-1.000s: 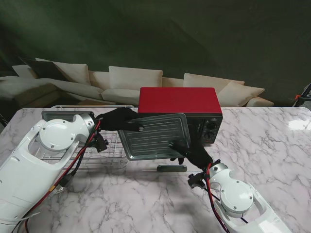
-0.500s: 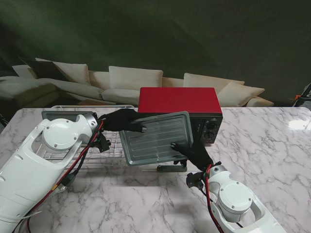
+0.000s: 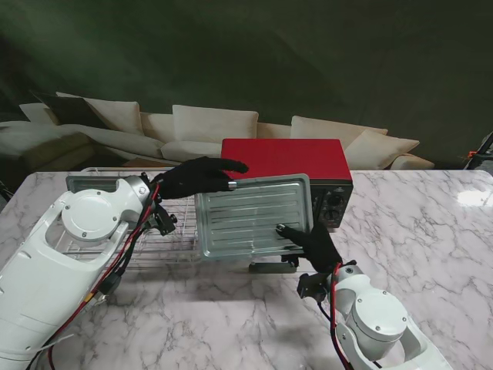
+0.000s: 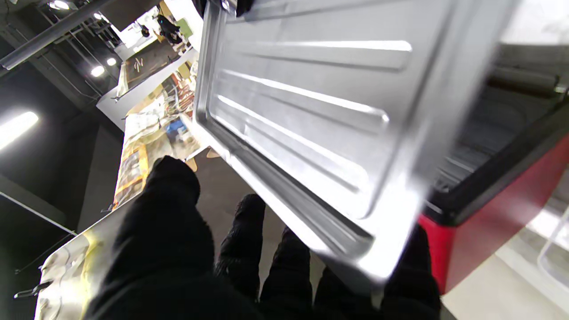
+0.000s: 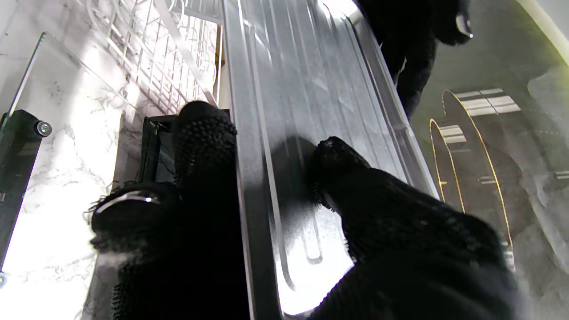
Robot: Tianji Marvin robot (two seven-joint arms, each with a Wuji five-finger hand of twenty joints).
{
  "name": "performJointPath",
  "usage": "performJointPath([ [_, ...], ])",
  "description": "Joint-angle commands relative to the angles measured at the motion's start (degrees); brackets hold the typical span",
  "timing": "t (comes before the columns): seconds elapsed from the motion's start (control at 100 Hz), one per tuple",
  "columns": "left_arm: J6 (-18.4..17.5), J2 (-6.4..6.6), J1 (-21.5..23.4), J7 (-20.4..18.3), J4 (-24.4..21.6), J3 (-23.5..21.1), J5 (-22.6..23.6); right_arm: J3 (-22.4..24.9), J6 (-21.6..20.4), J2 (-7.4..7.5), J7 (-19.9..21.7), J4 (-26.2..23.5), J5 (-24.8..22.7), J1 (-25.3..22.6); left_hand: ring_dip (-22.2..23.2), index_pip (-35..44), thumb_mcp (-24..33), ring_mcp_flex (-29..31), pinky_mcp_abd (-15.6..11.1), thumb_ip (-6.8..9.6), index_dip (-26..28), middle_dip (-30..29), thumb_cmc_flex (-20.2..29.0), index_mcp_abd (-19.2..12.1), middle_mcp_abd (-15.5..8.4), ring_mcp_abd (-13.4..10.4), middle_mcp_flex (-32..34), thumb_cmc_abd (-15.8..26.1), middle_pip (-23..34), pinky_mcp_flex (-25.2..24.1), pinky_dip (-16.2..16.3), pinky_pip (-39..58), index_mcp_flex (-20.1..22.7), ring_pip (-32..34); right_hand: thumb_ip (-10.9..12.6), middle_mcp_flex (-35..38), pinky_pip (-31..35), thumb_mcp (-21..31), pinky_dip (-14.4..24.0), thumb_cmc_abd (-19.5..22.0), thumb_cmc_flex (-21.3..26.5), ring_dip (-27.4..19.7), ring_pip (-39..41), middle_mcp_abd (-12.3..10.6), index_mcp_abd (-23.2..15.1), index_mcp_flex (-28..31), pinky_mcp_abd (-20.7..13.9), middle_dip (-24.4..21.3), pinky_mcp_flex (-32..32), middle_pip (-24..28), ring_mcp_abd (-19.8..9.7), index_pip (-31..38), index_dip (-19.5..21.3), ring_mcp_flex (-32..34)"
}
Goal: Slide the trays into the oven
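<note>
The ribbed metal tray (image 3: pixel 250 217) hangs roughly level in front of the red oven (image 3: pixel 281 158), above its lowered door (image 3: pixel 271 267). My right hand (image 3: pixel 310 240) is shut on the tray's near right edge, thumb (image 5: pixel 338 173) on the ribbed face and fingers (image 5: pixel 204 138) under the rim. My left hand (image 3: pixel 196 176) is open at the far left corner, its fingers (image 4: pixel 249 231) over the tray's edge and one finger stretched toward the oven top. The oven's dark opening (image 4: pixel 493 133) lies just beyond the tray's edge. A wire rack tray (image 3: pixel 150 227) lies on the table at the left.
The marble table (image 3: pixel 416 231) stretches to the right of the oven. Control knobs (image 3: pixel 333 202) sit on the oven's right front. A cream sofa (image 3: pixel 216 127) stands behind the table. My left forearm (image 3: pixel 77 247) lies over the wire rack (image 5: pixel 169 66).
The tray has shifted right and levelled out in front of the oven. My left hand has risen and stretched a finger out; my right hand moved right with the tray.
</note>
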Motion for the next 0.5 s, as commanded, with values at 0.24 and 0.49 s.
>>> performJointPath([
  [0.24,-2.5,-0.86,3.4,5.6,-1.9,-5.7,2.1,3.2,2.4,-0.09,0.1,-3.8,2.6,-3.9,-0.3,-0.5,-1.3,-0.6,-0.6,-1.01,-0.3,-0.7,-3.1,0.0,-0.5,-2.0,-1.3,2.4,0.1,0.1,0.6,-4.4,-1.4,-0.5,1.5,0.9,2.9,7.0,1.3,3.3,4.0,1.6,4.3,0.4,-5.9,2.8,-0.6,0.3,3.0,3.4,-2.6,4.3,3.6,3.6],
  [0.49,-3.8,-0.65,6.6,6.1,-0.9,-10.5,3.6,5.6,7.2,-0.10,0.4,-5.8,3.3,-6.4,0.3,-0.2,-1.4,0.0,-0.9,-1.22,0.1,0.1,-3.8,0.1,-0.6,-2.1,0.6,3.4,0.8,0.4,2.3,-5.5,-0.9,-0.3,1.5,0.6,2.8,6.9,1.2,3.4,4.1,1.3,4.3,0.5,-5.7,2.7,-0.5,0.1,2.9,3.8,-2.5,4.4,3.4,3.6],
])
